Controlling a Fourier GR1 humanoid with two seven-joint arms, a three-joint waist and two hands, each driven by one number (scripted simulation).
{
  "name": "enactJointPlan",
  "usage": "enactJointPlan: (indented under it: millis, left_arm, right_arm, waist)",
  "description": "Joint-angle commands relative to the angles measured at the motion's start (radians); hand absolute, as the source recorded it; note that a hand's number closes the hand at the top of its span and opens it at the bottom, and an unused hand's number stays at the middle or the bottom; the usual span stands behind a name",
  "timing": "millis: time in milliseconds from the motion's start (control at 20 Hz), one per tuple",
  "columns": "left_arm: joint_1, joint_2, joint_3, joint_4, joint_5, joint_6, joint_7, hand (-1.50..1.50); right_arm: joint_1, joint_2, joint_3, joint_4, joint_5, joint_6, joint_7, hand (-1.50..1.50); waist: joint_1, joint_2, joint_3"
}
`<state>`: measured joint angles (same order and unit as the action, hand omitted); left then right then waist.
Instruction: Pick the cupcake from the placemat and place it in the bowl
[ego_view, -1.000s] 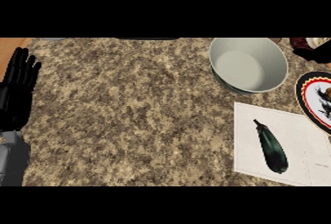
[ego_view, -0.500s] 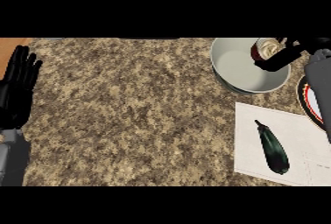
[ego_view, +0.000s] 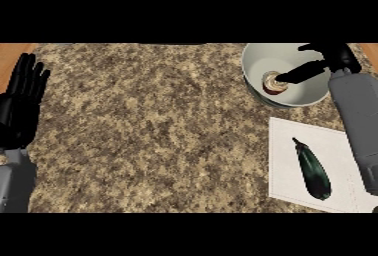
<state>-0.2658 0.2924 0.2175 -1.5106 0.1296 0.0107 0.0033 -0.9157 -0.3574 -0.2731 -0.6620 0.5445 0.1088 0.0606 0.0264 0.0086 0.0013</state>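
Observation:
The cupcake (ego_view: 275, 83), brown with a pale top, sits inside the white bowl (ego_view: 255, 55) at the counter's upper right. My right hand (ego_view: 329, 56) hovers over the bowl's right rim. Its thumb reaches down to the cupcake's right side, while the fingers point left along the far rim, apart from the cupcake. The white placemat (ego_view: 286, 150) lies below the bowl. My left hand (ego_view: 21, 102) rests open at the left edge, fingers up.
A dark green eggplant (ego_view: 311, 170) lies lengthwise on the placemat. My right forearm (ego_view: 358, 125) runs along the right edge, over the placemat's right side. Speckled stone counter (ego_view: 148, 130) fills the middle and left.
The right hand came in from the right carrying the cupcake over the bowl. Now the cupcake sits low in the bowl and the fingers have spread away from it. The left hand has not moved.

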Motion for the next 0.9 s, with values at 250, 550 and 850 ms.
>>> enactJointPlan:
  millis: [250,550,850]
  left_arm:
    - [0.007,0.014,0.023,0.020,0.007,-0.013,-0.017,0.00]
    - [0.004,0.031,0.034,0.024,0.028,-0.043,-0.008,0.00]
    - [0.011,0.020,0.032,-0.012,0.016,-0.013,0.018,0.00]
  right_arm:
    - [-0.005,-0.078,-0.184,0.054,-0.110,-0.211,-0.159,-1.50]
    - [0.015,-0.235,-0.311,0.131,-0.218,-0.152,-0.208,-1.50]
    - [0.085,-0.417,-0.392,0.271,-0.285,-0.011,-0.333,-1.50]
  waist:
    - [-0.008,-0.001,0.000]
    - [-0.013,-0.002,0.000]
    - [-0.004,0.002,0.001]
